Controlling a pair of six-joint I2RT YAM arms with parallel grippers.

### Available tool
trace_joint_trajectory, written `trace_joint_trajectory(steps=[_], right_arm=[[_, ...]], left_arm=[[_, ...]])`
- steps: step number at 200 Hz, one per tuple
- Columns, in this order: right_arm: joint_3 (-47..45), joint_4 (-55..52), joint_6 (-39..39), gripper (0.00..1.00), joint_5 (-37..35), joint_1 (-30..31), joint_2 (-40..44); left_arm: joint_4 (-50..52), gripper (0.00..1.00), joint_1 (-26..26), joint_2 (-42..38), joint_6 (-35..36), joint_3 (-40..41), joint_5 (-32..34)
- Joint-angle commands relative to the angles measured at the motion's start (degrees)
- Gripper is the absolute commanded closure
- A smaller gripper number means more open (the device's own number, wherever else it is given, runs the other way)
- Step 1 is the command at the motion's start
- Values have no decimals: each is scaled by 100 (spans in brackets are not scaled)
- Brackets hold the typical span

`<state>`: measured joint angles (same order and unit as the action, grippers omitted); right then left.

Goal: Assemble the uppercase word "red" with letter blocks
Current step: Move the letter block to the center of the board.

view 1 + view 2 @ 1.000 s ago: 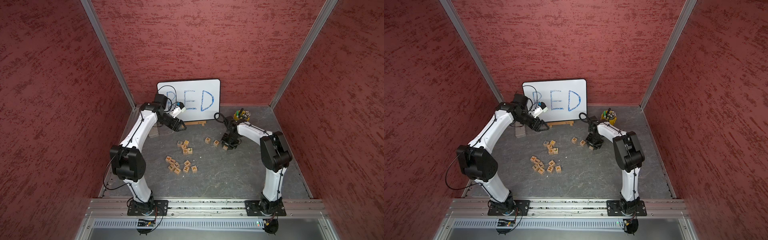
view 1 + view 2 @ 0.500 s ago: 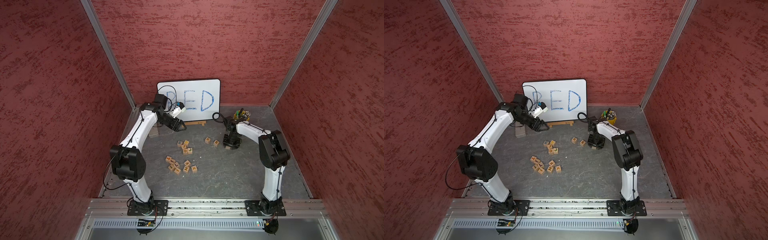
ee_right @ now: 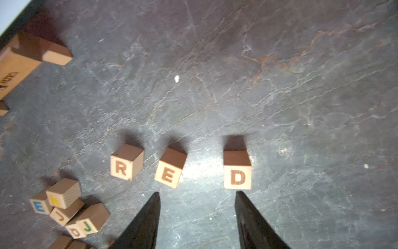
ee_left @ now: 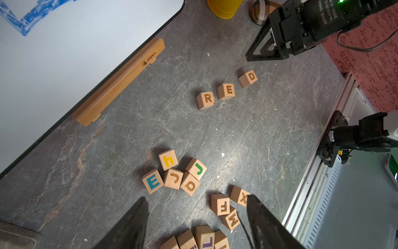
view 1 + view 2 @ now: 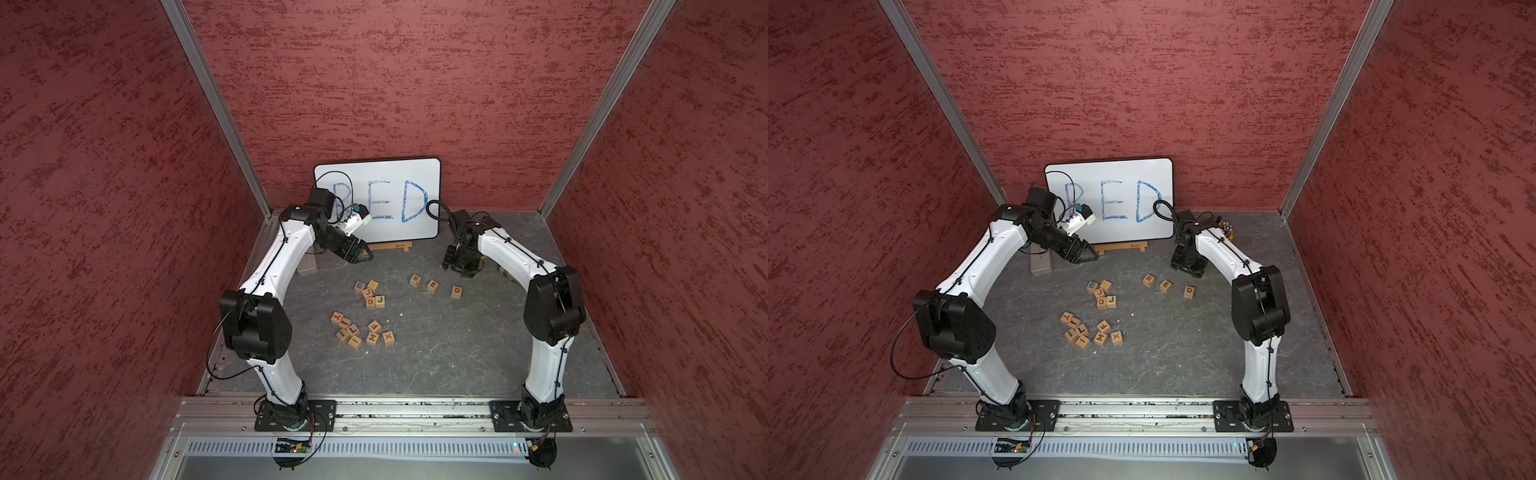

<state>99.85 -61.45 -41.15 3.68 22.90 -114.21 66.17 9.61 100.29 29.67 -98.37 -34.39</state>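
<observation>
Table [image 5: 457,365] of grey stone pattern carries everything. At its far edge stands a whiteboard [image 5: 376,176] with RED handwritten in blue. In both top views the left gripper [image 5: 360,254] hangs before the left part of the board, and the left wrist view shows its fingers wide apart with nothing between them. The right gripper [image 3: 198,194] is parted and empty too. A wooden ledge [image 5: 390,246] lies under the board. Other cubes [image 5: 379,301] lie in two heaps on the left arm's side. The R block [image 3: 121,169], E block [image 3: 168,175] and D block [image 3: 237,177] lie in one row reading RED. Each is apart from the next, the E block is a little turned, and the D block is near the right gripper without touching it.
</observation>
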Motion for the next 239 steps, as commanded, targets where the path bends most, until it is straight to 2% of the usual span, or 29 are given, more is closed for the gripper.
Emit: trace_joint_trajectory(steps=[1,13,66,153,239], right_arm=[[355,-420,-176,42,193,292,-444],[419,-466,-188,42,207,321,-568],[403,-418,-227,44,319,359,-782],[114,118,-334,44,429,371,-919],[23,114,-230,46,436,365,-1084]], left_arm=[[14,21,-51,-96,122,-23,-50],[-36,15,-55,-154,126,73,-57],[-76,7,-164,-335,257,289,-72],[32,7,-231,-444,382,379,-176],[-3,7,-240,-449,382,437,-191]])
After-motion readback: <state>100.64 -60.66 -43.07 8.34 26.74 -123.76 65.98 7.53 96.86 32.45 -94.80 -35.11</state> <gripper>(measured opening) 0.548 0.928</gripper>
